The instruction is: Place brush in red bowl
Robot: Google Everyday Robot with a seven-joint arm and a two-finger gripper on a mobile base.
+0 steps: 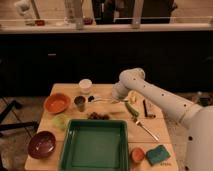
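Clenching the slender white brush (104,100), the gripper (118,97) hovers right of the round red bowl (56,103) (shallow, orange-red).

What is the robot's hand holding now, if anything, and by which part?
The shut hand holds the handle end of the long slender white-handled brush.

Looks like a robot test bay in a kitchen or break-room type space, not a home. Cues: long counter ledge (110,26) with odd items on it, dark cabinet fronts (75,55) below, and a small wooden table (102,89) staged with tableware: red bowl (56,103), maroon bowl (41,144), white cup (85,85), fork (147,130), sponge (158,155), green tray (92,147). White robot arm (160,102) reaches over the table, gripper (114,97) low near its middle, closed.
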